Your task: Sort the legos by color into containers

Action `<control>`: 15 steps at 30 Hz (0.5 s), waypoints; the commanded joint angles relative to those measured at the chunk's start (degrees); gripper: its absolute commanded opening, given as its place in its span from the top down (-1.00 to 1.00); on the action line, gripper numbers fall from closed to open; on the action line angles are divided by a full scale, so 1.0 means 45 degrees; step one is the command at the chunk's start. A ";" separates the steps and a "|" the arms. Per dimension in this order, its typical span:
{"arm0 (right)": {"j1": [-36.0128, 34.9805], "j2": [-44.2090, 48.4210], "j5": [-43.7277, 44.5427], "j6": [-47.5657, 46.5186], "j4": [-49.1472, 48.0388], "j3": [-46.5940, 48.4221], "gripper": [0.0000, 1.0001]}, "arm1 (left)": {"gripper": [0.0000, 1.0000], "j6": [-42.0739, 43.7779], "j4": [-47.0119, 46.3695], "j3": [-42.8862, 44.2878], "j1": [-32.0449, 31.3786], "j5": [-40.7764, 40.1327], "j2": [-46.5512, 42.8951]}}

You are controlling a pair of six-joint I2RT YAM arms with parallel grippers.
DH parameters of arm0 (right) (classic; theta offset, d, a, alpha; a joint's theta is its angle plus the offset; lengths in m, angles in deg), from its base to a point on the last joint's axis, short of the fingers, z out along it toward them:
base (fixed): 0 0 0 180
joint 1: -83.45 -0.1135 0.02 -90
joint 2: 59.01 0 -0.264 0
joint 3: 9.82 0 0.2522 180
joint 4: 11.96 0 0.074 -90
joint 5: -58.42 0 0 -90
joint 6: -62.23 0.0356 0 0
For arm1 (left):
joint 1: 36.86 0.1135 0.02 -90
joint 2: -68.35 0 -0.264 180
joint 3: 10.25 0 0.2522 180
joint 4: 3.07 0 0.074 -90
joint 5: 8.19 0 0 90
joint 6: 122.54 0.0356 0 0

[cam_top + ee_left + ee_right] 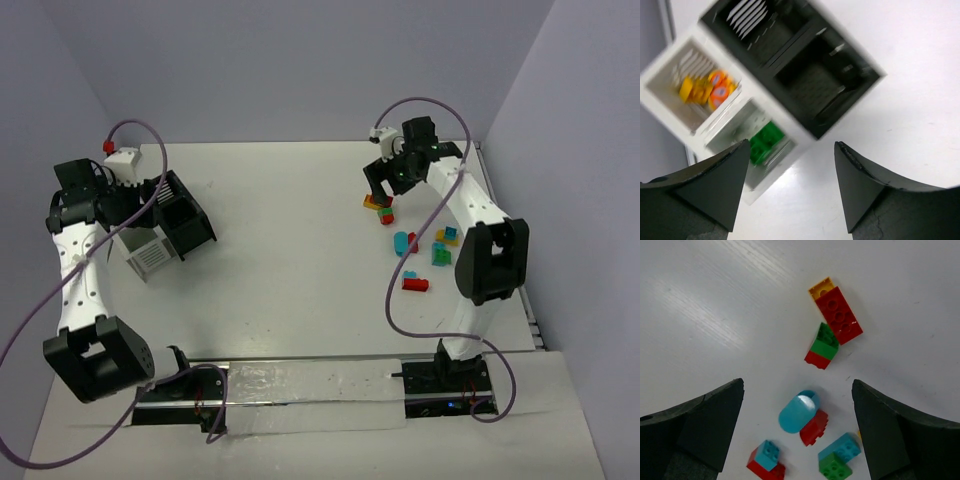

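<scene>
Now the right gripper (pixel 797 385) hangs wide and empty above the scattered legos (pixel 840 315). It should centre on 1 piece, such as the cyan rounded piece (pixel 797 412), avoiding the touching red one. The left gripper (pixel 791 145), less wide open and empty, hovers over the containers (pixel 747 97).

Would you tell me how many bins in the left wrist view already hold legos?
2. One white bin holds orange and yellow legos; the white bin beside it holds green ones. The black compartments look empty, though the image is blurred.
</scene>
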 commanded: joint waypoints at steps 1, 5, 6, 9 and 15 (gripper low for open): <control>-0.0019 -0.2042 -0.0165 -0.2126 0.1074 0.2148 -0.88 | -0.56 0.0628 0.0167 0.0911 -0.0440 0.2606 -0.1217; -0.0019 -0.3919 -0.0433 -0.2785 0.1781 0.3815 -0.87 | -0.57 0.0188 0.0334 0.1118 -0.0597 0.3446 -0.1296; -0.0019 -0.4209 -0.0394 -0.2786 0.1782 0.3819 -0.88 | -0.57 0.0072 0.0296 0.1118 -0.0635 0.3447 -0.1335; 0.0019 -0.5211 -0.0245 -0.2939 0.1766 0.4730 -0.89 | -0.58 -0.0205 0.0313 0.1156 -0.0749 0.3746 -0.1355; 0.0063 -0.6784 0.0072 -0.3350 0.1977 0.5771 -0.80 | -0.59 -0.0302 0.0389 0.1112 -0.0835 0.3958 -0.1460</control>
